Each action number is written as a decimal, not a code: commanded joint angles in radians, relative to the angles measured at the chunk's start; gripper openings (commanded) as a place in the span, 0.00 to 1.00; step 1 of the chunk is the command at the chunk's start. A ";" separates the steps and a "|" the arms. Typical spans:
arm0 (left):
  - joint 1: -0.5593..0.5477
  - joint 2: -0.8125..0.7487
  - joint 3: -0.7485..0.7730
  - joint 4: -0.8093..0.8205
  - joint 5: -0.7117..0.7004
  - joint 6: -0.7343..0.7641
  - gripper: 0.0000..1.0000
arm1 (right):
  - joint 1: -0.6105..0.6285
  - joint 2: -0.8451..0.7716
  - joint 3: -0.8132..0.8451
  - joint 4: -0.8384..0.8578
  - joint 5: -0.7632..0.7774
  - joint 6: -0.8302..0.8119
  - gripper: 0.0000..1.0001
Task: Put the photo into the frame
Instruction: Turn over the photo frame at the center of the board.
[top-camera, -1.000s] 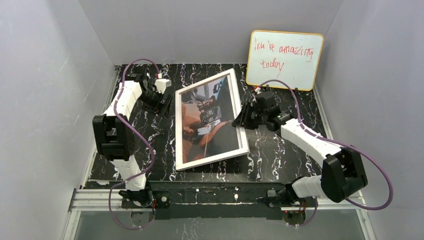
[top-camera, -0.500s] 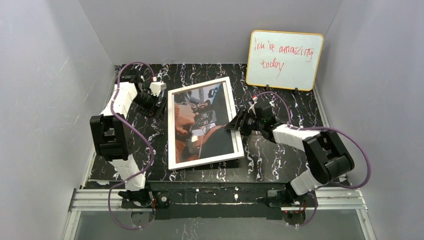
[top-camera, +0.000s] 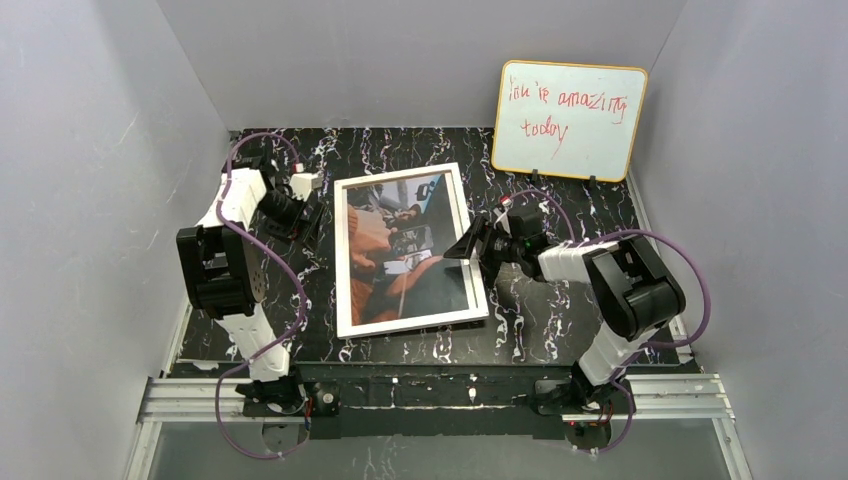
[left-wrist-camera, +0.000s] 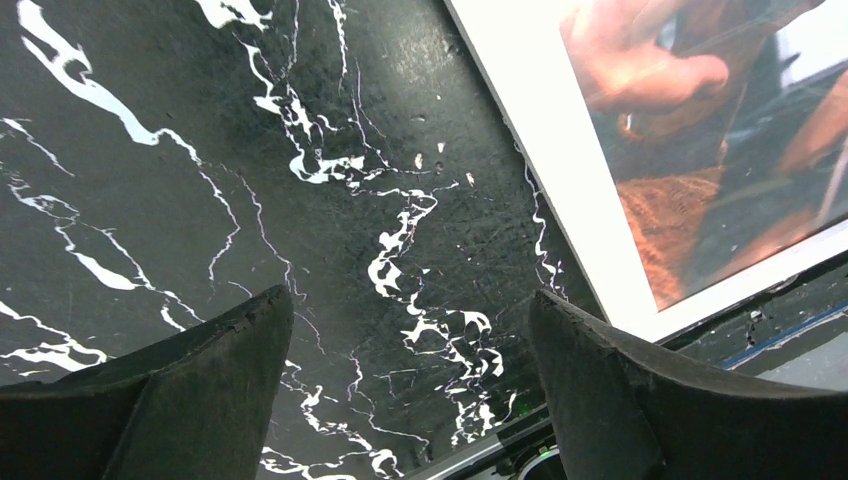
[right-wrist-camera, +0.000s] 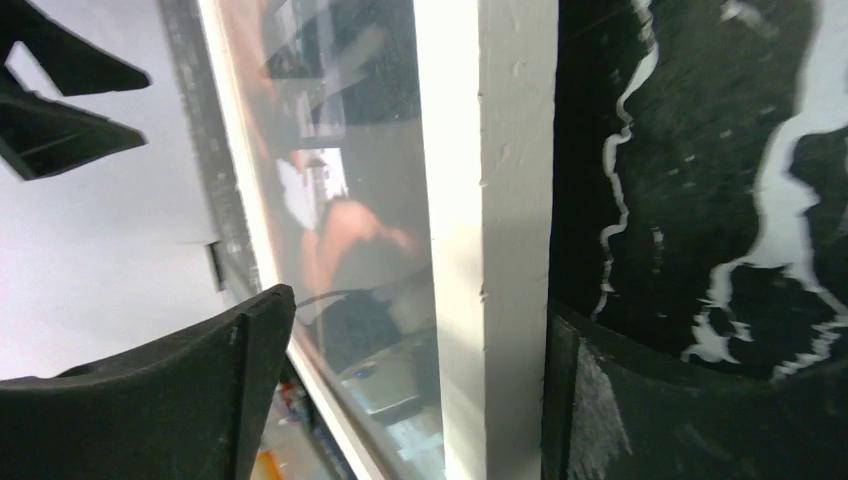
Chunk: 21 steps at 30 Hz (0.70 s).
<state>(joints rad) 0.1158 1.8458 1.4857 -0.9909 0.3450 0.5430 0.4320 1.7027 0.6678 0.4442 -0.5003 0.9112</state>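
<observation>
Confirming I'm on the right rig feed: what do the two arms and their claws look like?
The left arm and right arm have white links, bulky black joint housings and a purple cable looping along each. The left claw and right claw each have two matte black, tapering fingers. I see no markings.

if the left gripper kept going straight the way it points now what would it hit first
Most likely the black white-veined marble tabletop: the left gripper points down at bare table between its open jaws. The white rectangular picture frame lies off to the side, out of that line.
</observation>
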 joint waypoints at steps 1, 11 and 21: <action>0.005 0.009 -0.032 0.005 -0.014 0.013 0.87 | -0.005 -0.080 0.100 -0.271 0.155 -0.141 0.97; 0.010 -0.004 -0.039 0.081 -0.031 -0.058 0.98 | -0.006 -0.173 0.264 -0.737 0.504 -0.237 0.99; 0.013 -0.141 -0.401 0.710 -0.106 -0.473 0.98 | -0.009 -0.325 0.156 -0.632 1.194 -0.367 0.99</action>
<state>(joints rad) 0.1230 1.8179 1.2602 -0.6476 0.3000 0.3344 0.4313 1.4166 0.9039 -0.2756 0.2909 0.6518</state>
